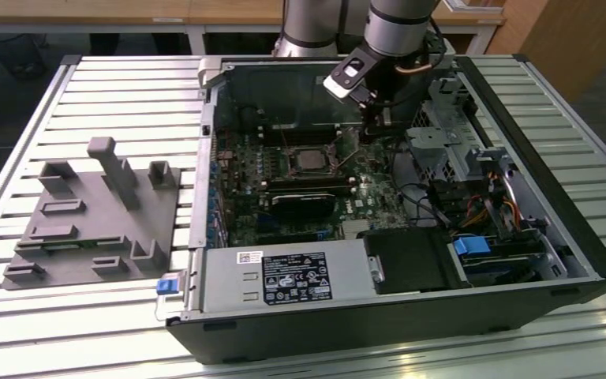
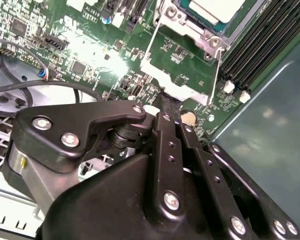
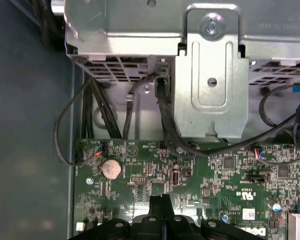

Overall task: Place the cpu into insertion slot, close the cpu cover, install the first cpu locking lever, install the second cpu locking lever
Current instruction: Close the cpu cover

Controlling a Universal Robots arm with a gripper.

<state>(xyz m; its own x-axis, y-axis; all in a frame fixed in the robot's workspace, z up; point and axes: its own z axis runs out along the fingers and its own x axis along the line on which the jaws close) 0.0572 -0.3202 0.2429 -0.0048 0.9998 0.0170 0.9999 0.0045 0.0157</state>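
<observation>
The tool (image 2: 169,103) pushes against the cpu cover (image 2: 182,90) edge, near the cpu (image 2: 210,7).

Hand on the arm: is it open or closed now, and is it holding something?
Hand: closed, fingers together, tip at the edge of the metal cover; it does not grip the cover.

The gripper (image 1: 372,126), shut against the cpu cover (image 2: 176,84), works in open space above the motherboard (image 1: 242,185); a metal drive cage (image 1: 442,142) crowds the exterior view's right, cables (image 3: 162,117) hang beside it, and a black fan cooler (image 1: 301,204) flanks the insertion slot (image 1: 308,160).
</observation>
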